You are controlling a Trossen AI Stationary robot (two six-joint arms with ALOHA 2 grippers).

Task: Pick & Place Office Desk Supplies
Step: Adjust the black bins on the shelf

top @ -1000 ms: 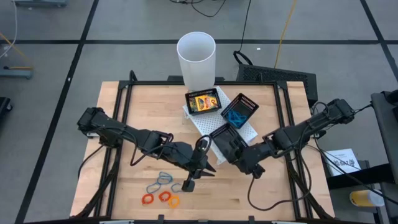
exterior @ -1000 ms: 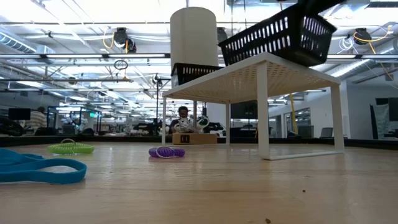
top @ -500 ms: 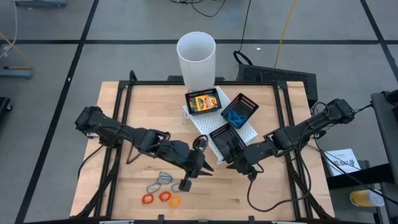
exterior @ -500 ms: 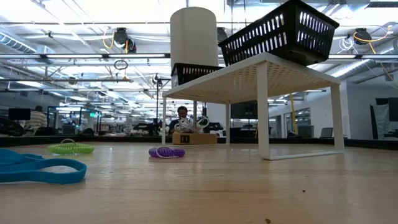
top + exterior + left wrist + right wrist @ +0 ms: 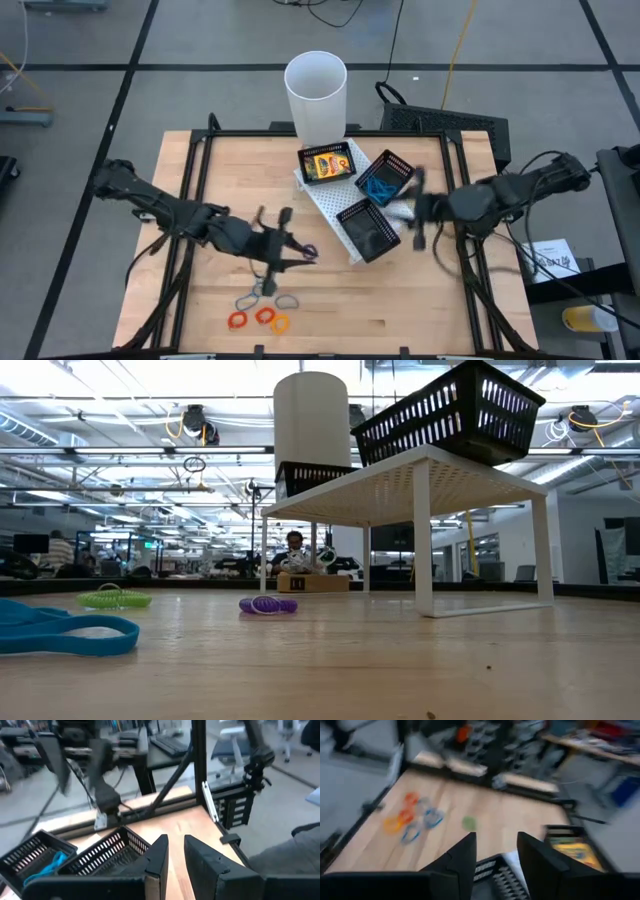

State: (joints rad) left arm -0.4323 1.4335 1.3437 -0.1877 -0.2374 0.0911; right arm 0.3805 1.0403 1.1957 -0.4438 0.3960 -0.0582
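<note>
Black mesh baskets [image 5: 367,229] are sitting on a white rack [image 5: 420,475] (blue loops [image 5: 376,186] in one), beside a yellow-and-green crayon box [image 5: 326,163].

On the tabletop [image 5: 420,300]: wire shelf [image 5: 345,200] right of centre, carrying three mesh baskets. Rear-left basket [image 5: 327,164] holding a crayon box [image 5: 325,164]; rear-right basket [image 5: 385,177] holding rubber bands [image 5: 376,187]; front basket [image 5: 367,229] at the shelf's near edge. Behind the shelf, a tall cup [image 5: 316,96]. Near the front edge, left of centre, loose rubber-band loops [image 5: 262,306].
</note>
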